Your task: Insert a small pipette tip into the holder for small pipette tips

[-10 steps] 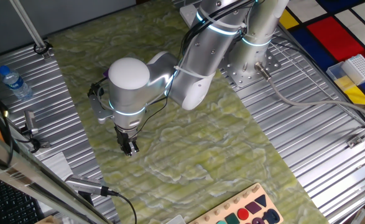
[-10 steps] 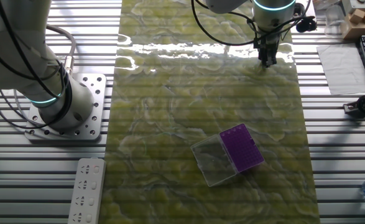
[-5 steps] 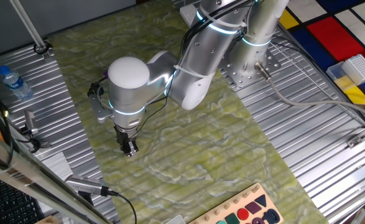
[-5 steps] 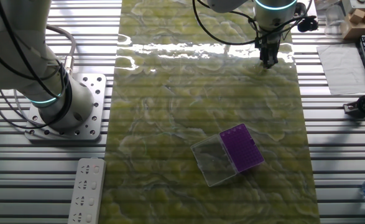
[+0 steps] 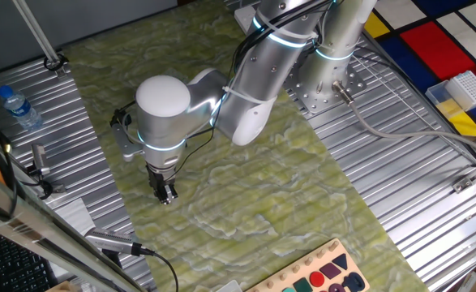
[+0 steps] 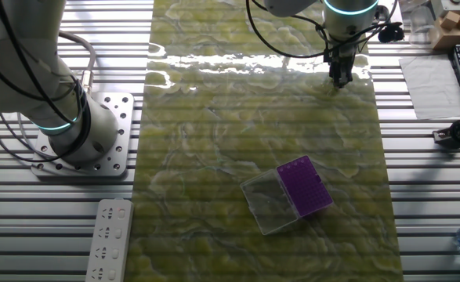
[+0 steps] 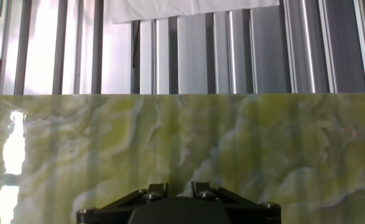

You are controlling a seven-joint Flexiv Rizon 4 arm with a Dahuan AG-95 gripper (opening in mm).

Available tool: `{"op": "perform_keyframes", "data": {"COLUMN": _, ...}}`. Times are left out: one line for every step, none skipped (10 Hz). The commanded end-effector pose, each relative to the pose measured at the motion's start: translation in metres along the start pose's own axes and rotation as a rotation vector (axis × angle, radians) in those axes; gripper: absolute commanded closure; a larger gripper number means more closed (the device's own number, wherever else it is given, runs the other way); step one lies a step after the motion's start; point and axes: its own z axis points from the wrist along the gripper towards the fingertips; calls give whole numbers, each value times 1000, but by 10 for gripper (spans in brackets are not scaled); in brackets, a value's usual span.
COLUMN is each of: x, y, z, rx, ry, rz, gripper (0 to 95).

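Observation:
The holder for small pipette tips [image 6: 304,186] is a flat purple square box with a fine grid of holes. It lies on the green marbled mat, with its clear cover [image 6: 270,202] beside it on the left. My gripper [image 6: 341,78] is far from it, low over the mat's far right edge. It also shows in the one fixed view [image 5: 166,195], pointing down. Its fingers look close together. No pipette tip can be made out between them. The hand view shows the fingers over bare mat, with the slatted table and a white sheet beyond. The holder is hidden in the one fixed view.
A white gridded rack on a pale blue tray [image 5: 467,88] stands far right. A water bottle [image 5: 20,108], a puzzle board [image 5: 319,276], a power strip [image 6: 108,239], the arm's base [image 6: 65,117] and a paper sheet [image 6: 429,78] surround the mat.
The gripper and wrist have barely moved, staying low. The holder has not moved.

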Motion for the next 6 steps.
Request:
{"op": "perform_keyframes", "data": {"x": -1, "y": 1, "z": 0, "rx": -3, "ry": 3, "rz": 2, "gripper": 760}}
{"op": "perform_keyframes", "data": {"x": -1, "y": 1, "z": 0, "rx": -3, "ry": 4, "rz": 3, "gripper": 760}}
{"op": "perform_keyframes", "data": {"x": -1, "y": 1, "z": 0, "rx": -3, "ry": 4, "rz": 3, "gripper": 760}}
{"op": "perform_keyframes", "data": {"x": -1, "y": 1, "z": 1, "rx": -3, "ry": 3, "rz": 3, "gripper": 760}}
{"op": "perform_keyframes", "data": {"x": -1, "y": 1, "z": 1, "rx": -3, "ry": 3, "rz": 7, "gripper": 760}}
{"op": "perform_keyframes", "data": {"x": -1, "y": 1, "z": 1, "rx": -4, "ry": 3, "rz": 9, "gripper": 760}}
